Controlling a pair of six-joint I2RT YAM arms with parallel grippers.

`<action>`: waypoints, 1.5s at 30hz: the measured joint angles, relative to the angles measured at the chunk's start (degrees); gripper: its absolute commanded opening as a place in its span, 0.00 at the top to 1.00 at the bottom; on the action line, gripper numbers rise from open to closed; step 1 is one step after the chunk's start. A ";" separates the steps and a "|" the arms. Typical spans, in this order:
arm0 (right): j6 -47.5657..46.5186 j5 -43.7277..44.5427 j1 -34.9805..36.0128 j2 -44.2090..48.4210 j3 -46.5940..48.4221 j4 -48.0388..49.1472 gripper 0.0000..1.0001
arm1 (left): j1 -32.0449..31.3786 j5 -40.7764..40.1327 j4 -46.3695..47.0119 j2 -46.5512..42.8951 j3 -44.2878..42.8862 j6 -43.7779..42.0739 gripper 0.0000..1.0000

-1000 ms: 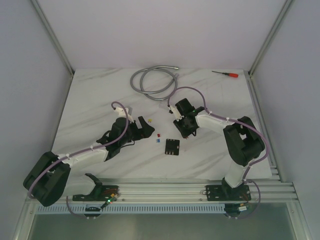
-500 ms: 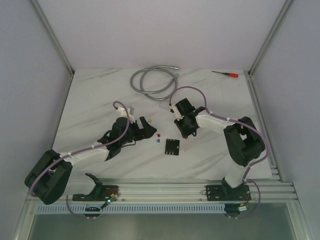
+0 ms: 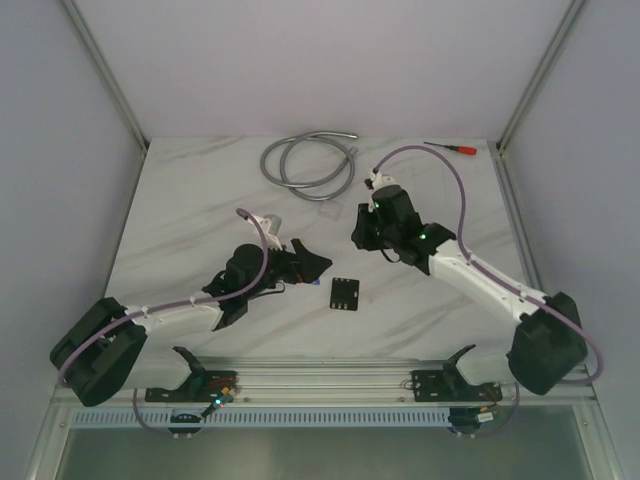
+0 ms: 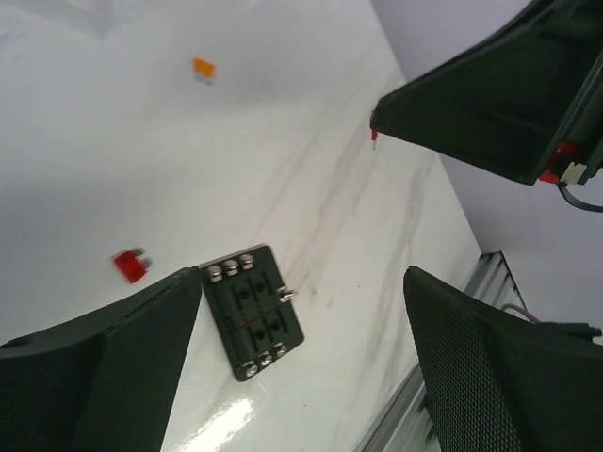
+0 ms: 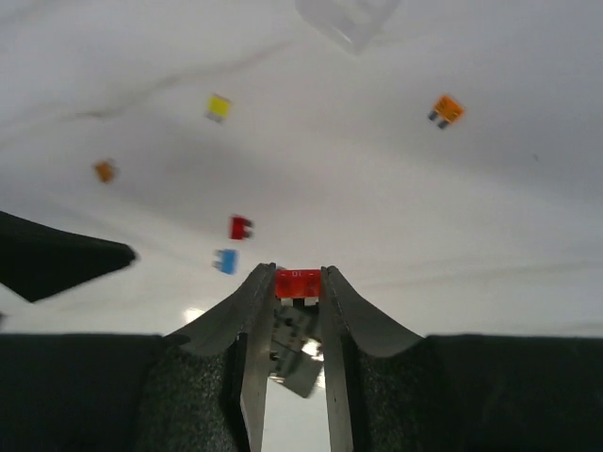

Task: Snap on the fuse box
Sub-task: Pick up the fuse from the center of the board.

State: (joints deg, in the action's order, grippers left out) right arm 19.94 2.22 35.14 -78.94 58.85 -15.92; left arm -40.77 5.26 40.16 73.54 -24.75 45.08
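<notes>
Pinching a red fuse (image 5: 298,282) only at its tips, the right hand (image 3: 366,238) could let it twist or drop, and the fuse box (image 3: 345,293), lying loose on the desk (image 3: 200,200) near the wide-apart, empty left hand (image 3: 303,265), might skid when pressed, with a blue fuse (image 5: 225,261) littering the approach

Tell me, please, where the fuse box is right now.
In the top view the fuse box lies on the table, just right of the left claw.
</notes>
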 measured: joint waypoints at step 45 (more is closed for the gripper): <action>25.51 1.11 8.48 11.06 -10.40 17.31 0.73 | -8.20 -10.43 12.52 2.19 -3.85 -9.77 0.89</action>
State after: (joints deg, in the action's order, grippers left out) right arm 45.45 3.33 43.62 -67.88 48.45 1.39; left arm -48.97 -5.17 52.69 75.72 -28.60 35.31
